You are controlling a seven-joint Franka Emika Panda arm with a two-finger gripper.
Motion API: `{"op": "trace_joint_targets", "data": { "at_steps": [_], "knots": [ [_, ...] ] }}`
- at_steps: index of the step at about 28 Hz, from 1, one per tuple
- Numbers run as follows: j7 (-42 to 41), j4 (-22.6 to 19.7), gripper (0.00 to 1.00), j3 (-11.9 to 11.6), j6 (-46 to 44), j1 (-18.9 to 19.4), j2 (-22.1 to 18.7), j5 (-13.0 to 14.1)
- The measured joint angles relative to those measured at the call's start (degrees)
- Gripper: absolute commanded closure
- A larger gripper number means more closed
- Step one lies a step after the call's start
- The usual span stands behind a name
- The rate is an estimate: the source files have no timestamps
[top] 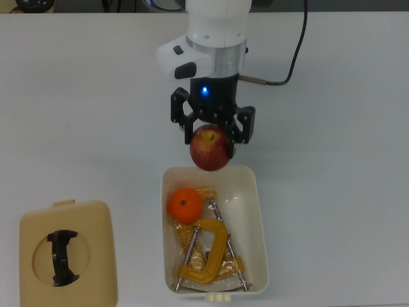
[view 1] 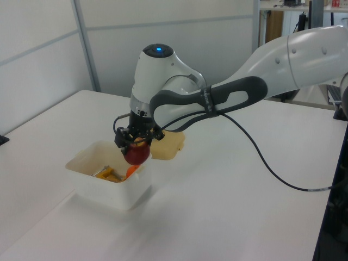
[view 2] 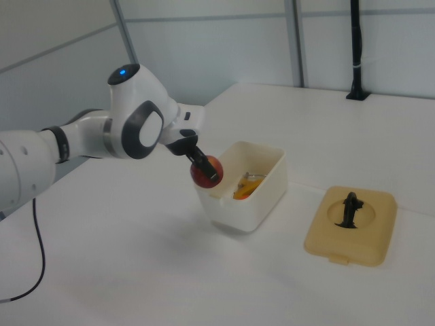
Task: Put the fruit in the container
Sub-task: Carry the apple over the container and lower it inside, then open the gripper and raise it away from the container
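Observation:
A dark red apple [top: 209, 148] [view 1: 136, 153] [view 2: 204, 171] hangs in the air, with my gripper [top: 210, 133] shut on it. It hovers over the near end wall of the cream-white container [top: 255, 211] [view 1: 87, 182] [view 2: 255, 210], at the top of the tub in the top view. The orange [top: 185, 205] [view 1: 131, 172] lies inside the container, at its upper left corner in the top view.
A yellow C-clamp [top: 206, 252] and metal rods lie in the container beside the orange. The flat beige lid [top: 96, 256] [view 2: 319, 234] with a black handle rests on the white table [top: 332, 192], at the top view's lower left. A black cable [top: 291, 51] trails from my wrist.

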Motion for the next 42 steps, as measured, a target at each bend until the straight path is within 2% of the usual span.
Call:
{"op": "trace_joint_targets", "data": {
  "at_steps": [1,2,3,10,19,21,22,23,26,29,34,42],
  "knots": [
    [1.0,0.3,0.72,-0.2,1.1,0.0,0.7,0.0],
    [1.8,0.4,0.41,-0.3,2.0,0.0,1.5,-0.2],
    [2.8,0.5,0.0,-0.5,2.7,0.0,2.4,-0.7],
    [11.2,2.0,0.0,-1.0,5.6,-0.1,6.8,-6.7],
    [10.8,4.2,0.0,-1.1,3.4,-0.1,4.5,-6.8],
    [7.9,4.2,0.0,-1.0,-0.6,0.0,3.5,-6.0],
    [5.4,4.2,0.0,-1.0,-2.7,0.1,3.1,-4.4],
    [0.3,4.2,0.0,-1.0,-6.2,0.1,2.6,-1.2],
    [-9.4,4.3,0.0,-1.1,-12.9,0.0,1.6,3.9],
    [-17.0,5.0,0.0,-1.1,-19.8,0.0,0.6,6.1],
    [-23.4,6.4,0.0,-1.1,-26.6,0.0,-0.3,6.0],
    [-24.9,6.6,0.0,-1.1,-28.0,0.0,-0.3,3.6]
  ]
}}
